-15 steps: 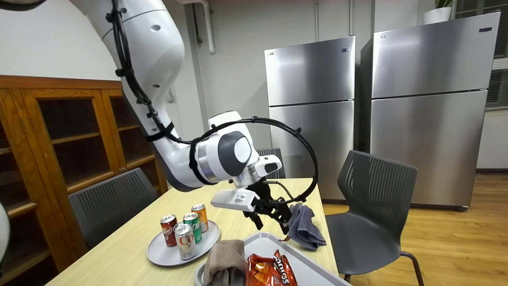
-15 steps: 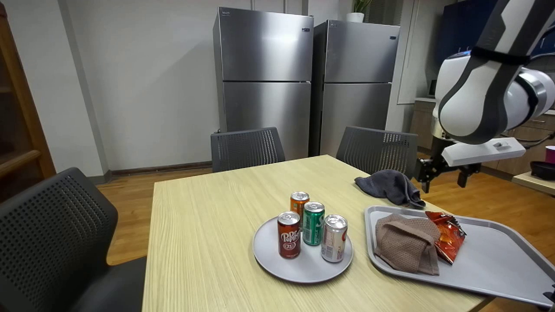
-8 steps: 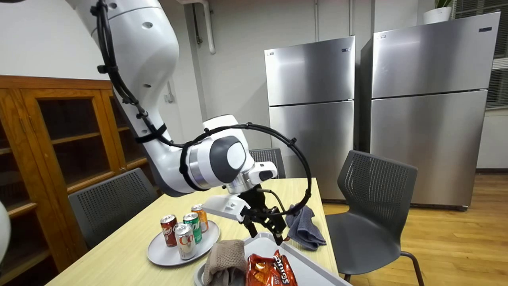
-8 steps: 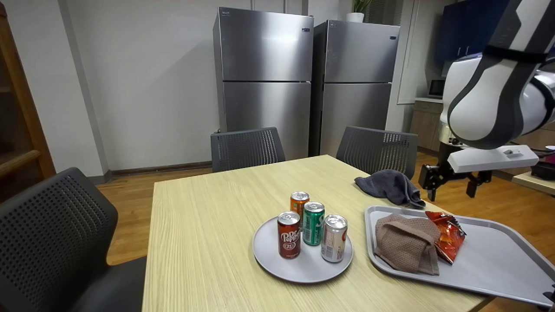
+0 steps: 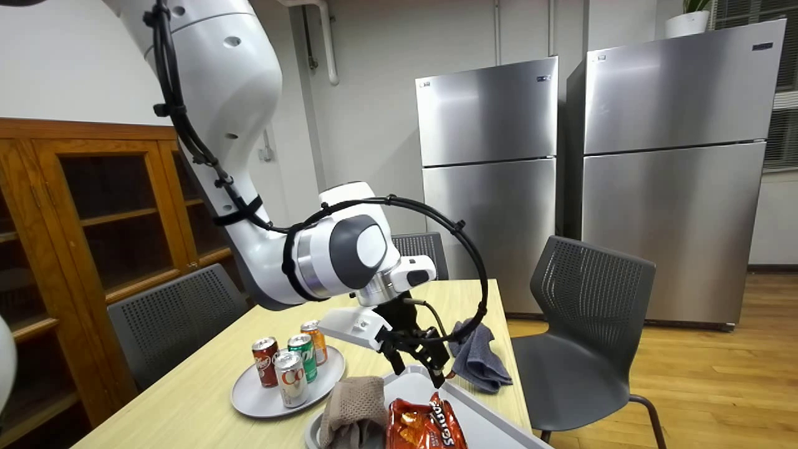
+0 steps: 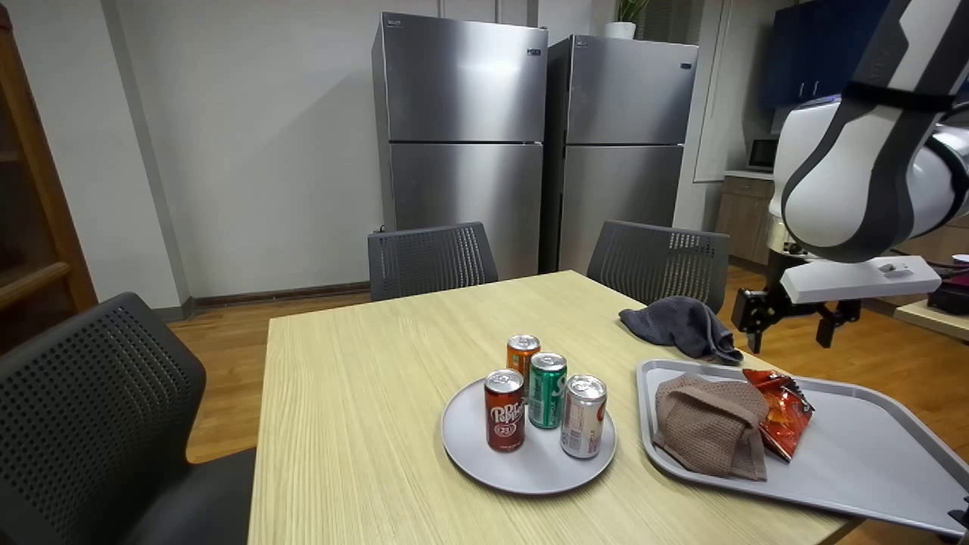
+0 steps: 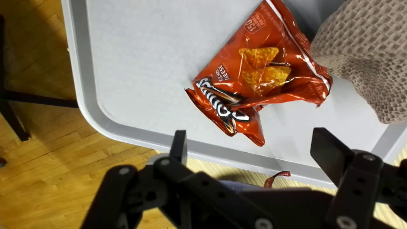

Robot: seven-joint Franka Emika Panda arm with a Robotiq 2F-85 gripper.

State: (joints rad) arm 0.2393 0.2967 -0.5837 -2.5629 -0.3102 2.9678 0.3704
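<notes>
My gripper (image 7: 250,137) is open, its two fingers wide apart with nothing between them. It hangs above the end of the grey tray (image 7: 133,63) in the wrist view. A red chip bag (image 7: 264,63), crumpled, lies in the tray just beyond the fingertips. Beside the bag is a brown waffle-weave cloth (image 7: 369,47), partly cut off by the frame. The dark blue towel (image 6: 677,325) rests on the table next to the tray's end. Both exterior views show the gripper (image 5: 419,375) close to that towel (image 5: 479,362); whether they touch cannot be told.
A round grey plate (image 6: 522,473) with several soda cans, including a Dr Pepper can (image 6: 505,412) and a green can (image 6: 546,390), stands on the wooden table (image 6: 363,393). Chairs (image 5: 586,324) surround the table. Two steel refrigerators (image 5: 489,118) and a wooden cabinet (image 5: 112,212) stand behind.
Over the last second the gripper has come lower, moving leftward in one exterior picture and rightward in another; it has been almost still for the latter half. Objects on the table have not moved.
</notes>
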